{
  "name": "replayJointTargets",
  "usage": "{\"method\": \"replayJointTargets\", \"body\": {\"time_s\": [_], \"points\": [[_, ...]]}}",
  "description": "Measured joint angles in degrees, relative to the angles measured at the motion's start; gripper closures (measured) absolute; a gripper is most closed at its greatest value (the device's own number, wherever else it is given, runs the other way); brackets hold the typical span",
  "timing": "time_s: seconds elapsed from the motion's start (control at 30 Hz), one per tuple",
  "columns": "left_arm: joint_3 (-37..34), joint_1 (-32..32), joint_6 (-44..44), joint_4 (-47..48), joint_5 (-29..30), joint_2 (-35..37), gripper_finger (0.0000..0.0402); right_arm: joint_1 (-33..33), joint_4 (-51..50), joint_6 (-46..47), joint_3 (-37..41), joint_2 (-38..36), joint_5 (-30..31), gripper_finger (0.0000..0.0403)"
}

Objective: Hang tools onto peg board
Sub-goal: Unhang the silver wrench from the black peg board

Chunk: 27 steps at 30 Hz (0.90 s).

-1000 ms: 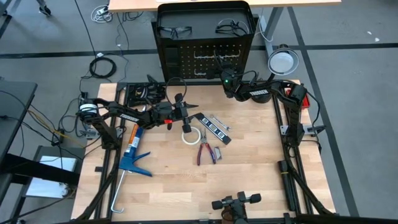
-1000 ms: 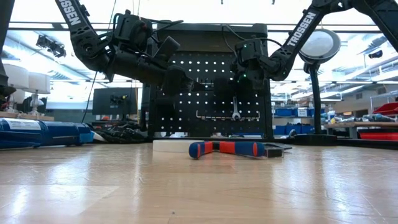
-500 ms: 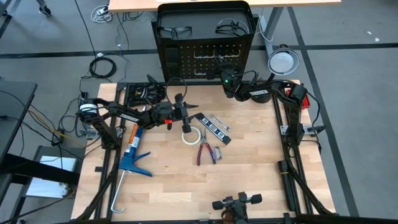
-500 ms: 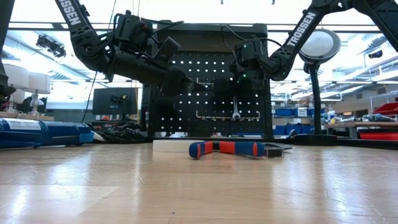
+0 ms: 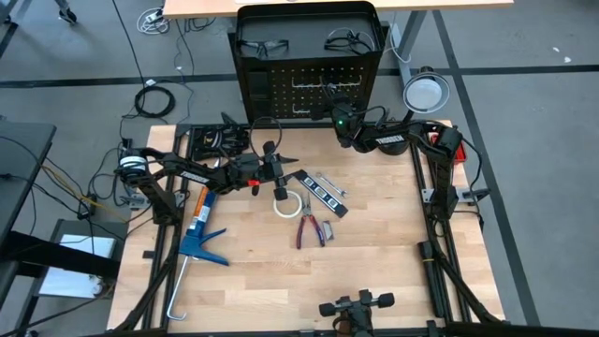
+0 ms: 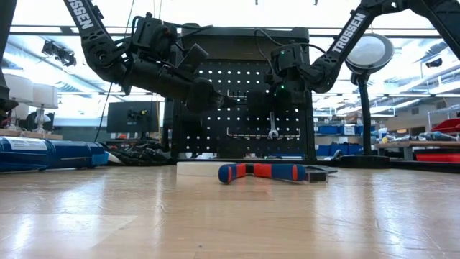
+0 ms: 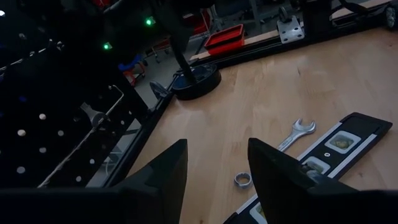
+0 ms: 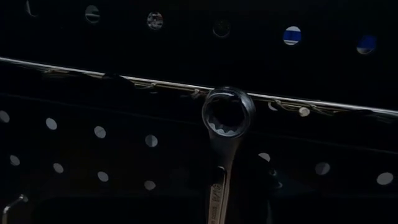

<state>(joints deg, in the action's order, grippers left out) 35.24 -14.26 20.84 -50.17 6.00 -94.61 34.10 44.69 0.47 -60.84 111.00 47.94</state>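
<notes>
The peg board [image 5: 309, 84] stands upright at the table's far edge, with two pairs of safety glasses [image 5: 257, 45] on top of its frame. My right gripper [image 5: 335, 114] is up against the board, shut on a silver wrench [image 8: 219, 155]. My left gripper [image 5: 288, 168] hovers open above the table's middle with nothing between its fingers [image 7: 161, 177]. Below it lie a white tape roll [image 5: 285, 203], a black bar with pale windows [image 5: 321, 195], a second wrench [image 7: 297, 132] and red-handled pliers [image 5: 309, 227]. My right gripper has the wrench by its shaft [image 8: 217, 190], below the ring end; the fingers are lost in the dark, so the kind of hold does not show. It comes level at the board. The wrench stands upright, ring end [image 8: 227, 112] at the silver hook rail, open end [image 6: 273, 134] down.
A large blue caulking gun [image 5: 199, 229] lies at the table's left. A round lamp [image 5: 426, 92] stands at the far right corner beside the board. The second wrench lies near the black bar. The near half of the table is bare wood.
</notes>
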Motion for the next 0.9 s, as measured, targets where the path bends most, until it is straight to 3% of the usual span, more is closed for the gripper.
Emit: {"method": "replayJointTargets", "body": {"time_s": [0.9], "points": [[0.0,0.0,0.4,0.3,0.0,0.0,0.0229,-2.7,-0.9,-0.7,0.0,-0.1,4.0,0.0350]]}}
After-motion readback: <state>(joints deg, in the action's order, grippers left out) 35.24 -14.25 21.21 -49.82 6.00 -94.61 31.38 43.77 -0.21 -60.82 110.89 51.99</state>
